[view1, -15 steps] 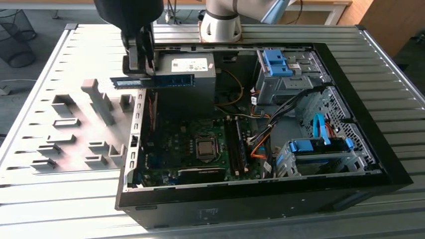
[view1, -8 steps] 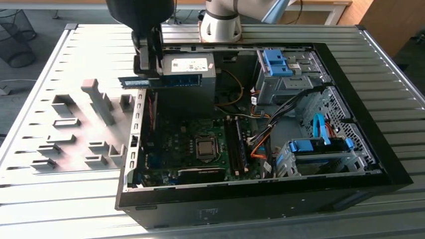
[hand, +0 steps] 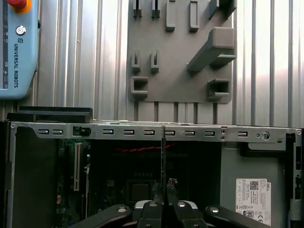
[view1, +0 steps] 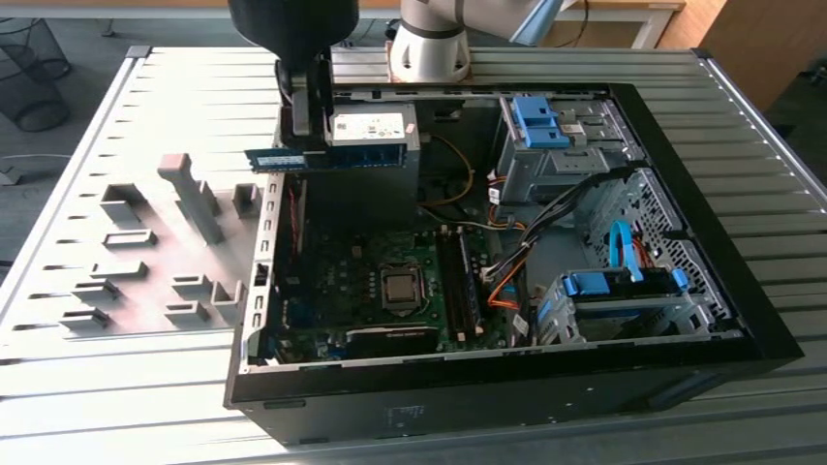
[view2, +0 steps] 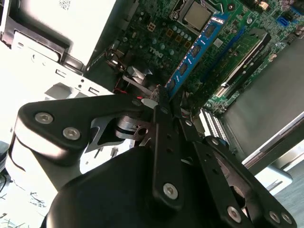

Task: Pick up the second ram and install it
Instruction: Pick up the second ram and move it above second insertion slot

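Exterior view, slatted metal table [view1: 194,97], wire basket [view1: 33,73] beyond, pincer [view1: 305,143] clamping second ram [view1: 362,156]

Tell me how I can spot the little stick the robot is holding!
Find the big black computer case lying open on the metal table. Over its far edge, on the exterior view's left, hangs the black gripper. The second ram is the thin bluish stick with small black chips pinched in it, up in the air, unlike the long black slots down on the board.

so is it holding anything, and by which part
Yes: the gripper is shut on the ram, gripping it near its middle.
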